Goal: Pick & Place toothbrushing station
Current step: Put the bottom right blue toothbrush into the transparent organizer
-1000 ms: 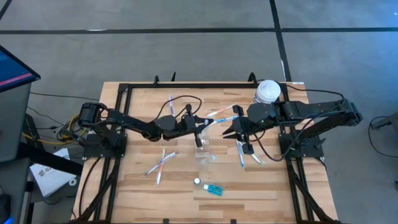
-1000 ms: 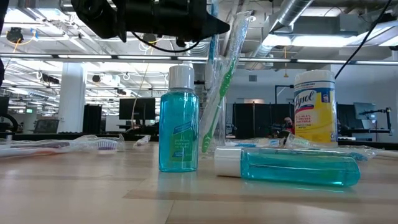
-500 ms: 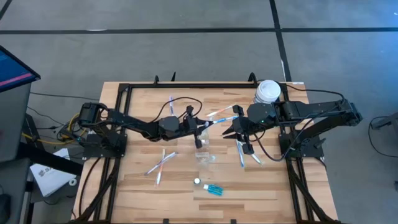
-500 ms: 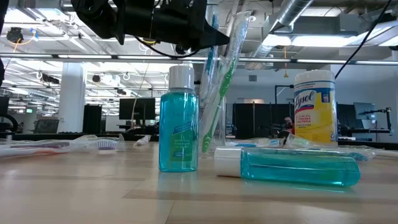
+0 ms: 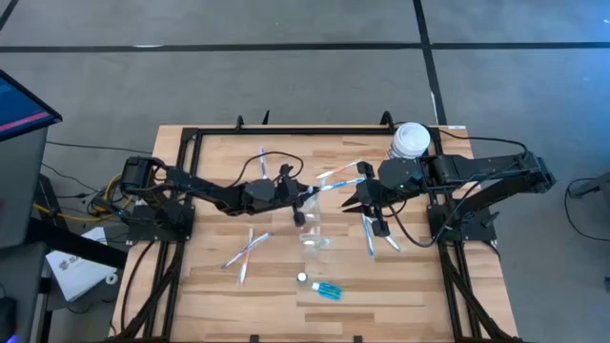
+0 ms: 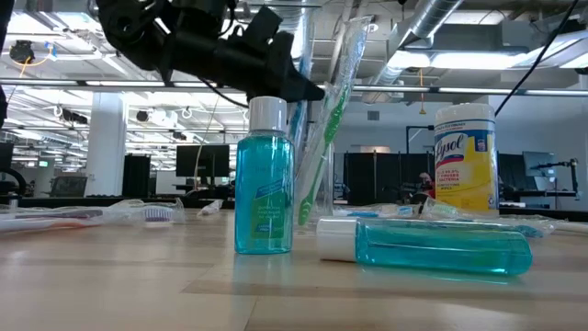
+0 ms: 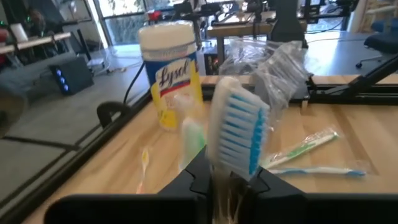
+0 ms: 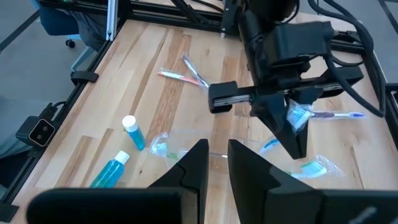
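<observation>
The clear tumbler (image 5: 314,232) stands mid-table; in the low view (image 6: 317,175) a wrapped green toothbrush (image 6: 326,129) leans in it, behind an upright blue bottle (image 6: 264,175). My left gripper (image 5: 301,211) hangs just above the tumbler, shut on a blue-bristled toothbrush (image 7: 236,134). My right gripper (image 5: 351,203) hovers to the tumbler's right, part open and empty. More wrapped toothbrushes lie at the left (image 5: 246,250), far (image 5: 335,173) and right (image 5: 370,233). The blue white-capped tube (image 5: 327,291) lies near the front edge. My left gripper pinches the toothbrush's neck (image 7: 221,177) just under the bristled head, between its two fingers. The head (image 8: 299,116) sticks out past the fingers. The fingers (image 8: 291,134) slant down toward the tumbler. The handle hangs below the fingers.
A yellow Lysol container with a white lid (image 5: 410,141) stands at the far right, behind my right arm. A small white-capped bottle (image 5: 302,277) stands beside the tube. A black frame rail (image 5: 315,131) runs along the far edge.
My left gripper has tipped from level to a downward slant and sunk toward the tumbler, still shut on the blue-bristled toothbrush. It has also shifted slightly toward the table's left.
</observation>
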### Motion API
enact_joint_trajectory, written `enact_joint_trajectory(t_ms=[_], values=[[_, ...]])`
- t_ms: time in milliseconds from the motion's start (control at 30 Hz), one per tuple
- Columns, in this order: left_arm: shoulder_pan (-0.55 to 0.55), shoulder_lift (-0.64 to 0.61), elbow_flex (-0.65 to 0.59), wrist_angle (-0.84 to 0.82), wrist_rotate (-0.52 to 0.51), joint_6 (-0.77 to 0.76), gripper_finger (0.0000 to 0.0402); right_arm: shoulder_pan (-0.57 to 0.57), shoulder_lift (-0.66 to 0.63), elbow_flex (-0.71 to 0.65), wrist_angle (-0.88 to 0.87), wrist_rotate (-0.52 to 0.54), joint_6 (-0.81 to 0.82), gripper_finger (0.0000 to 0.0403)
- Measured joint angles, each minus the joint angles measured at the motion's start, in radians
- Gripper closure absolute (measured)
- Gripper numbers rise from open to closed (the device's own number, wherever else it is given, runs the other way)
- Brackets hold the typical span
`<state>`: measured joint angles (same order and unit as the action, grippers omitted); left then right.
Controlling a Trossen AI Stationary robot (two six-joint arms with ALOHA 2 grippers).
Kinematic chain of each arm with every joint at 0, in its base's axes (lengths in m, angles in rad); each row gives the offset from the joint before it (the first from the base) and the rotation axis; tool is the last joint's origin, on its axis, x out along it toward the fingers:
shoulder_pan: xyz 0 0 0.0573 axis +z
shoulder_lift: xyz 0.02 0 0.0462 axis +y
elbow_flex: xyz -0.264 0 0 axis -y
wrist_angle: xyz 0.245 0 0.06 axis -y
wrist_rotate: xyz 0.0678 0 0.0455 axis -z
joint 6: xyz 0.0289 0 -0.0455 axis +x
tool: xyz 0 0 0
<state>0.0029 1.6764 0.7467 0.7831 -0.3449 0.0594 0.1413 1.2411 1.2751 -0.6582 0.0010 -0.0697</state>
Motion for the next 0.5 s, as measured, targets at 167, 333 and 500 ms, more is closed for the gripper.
enact_joint_trajectory(t_ms=[167, 333, 500], values=[[0.010, 0.000, -0.014, 0.002, -0.001, -0.042, 0.0386, 0.000, 0.000, 0.000, 0.000, 0.000, 0.000, 0.0351], [0.010, 0.000, -0.023, 0.002, -0.001, -0.042, 0.0384, 0.000, 0.000, 0.000, 0.000, 0.000, 0.000, 0.0351], [0.010, 0.000, -0.023, 0.003, -0.002, -0.047, 0.0386, 0.000, 0.000, 0.000, -0.001, 0.000, 0.000, 0.0351]])
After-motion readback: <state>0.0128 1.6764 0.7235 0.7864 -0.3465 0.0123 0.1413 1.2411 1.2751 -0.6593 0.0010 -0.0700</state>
